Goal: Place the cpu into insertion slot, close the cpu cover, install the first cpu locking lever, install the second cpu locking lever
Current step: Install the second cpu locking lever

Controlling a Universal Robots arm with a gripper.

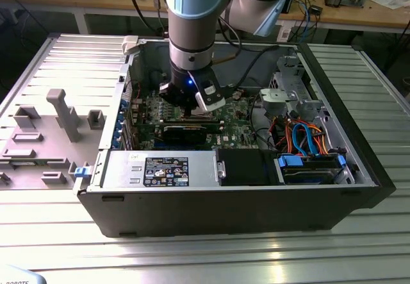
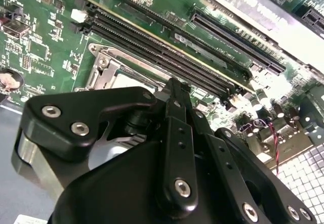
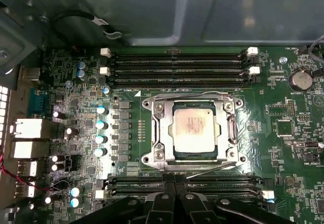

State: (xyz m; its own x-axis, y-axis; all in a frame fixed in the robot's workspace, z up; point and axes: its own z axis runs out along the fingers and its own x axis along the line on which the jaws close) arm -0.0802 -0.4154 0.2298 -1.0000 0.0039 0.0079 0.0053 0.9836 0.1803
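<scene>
One arm: you see its gripper (image 1: 192, 98) lowered into the open computer case (image 1: 359, 168), above the motherboard (image 1: 237, 120).
Fingers: shut.
Cpu (image 3: 195, 127): in the first wrist view it lies flat in the insertion slot (image 3: 230, 130), face up, edges square with the socket.
Cpu cover (image 3: 161, 128): down around the chip, framing it.
Memory slots (image 3: 177, 64): long axes run 9 to 3 o'clock in the first wrist view, at 12 and 6 o'clock of the socket.

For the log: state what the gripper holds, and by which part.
Nothing. The gripper hangs low over the motherboard, but nothing shows in its grasp. The cpu already sits in the insertion slot, cover down around it.
</scene>
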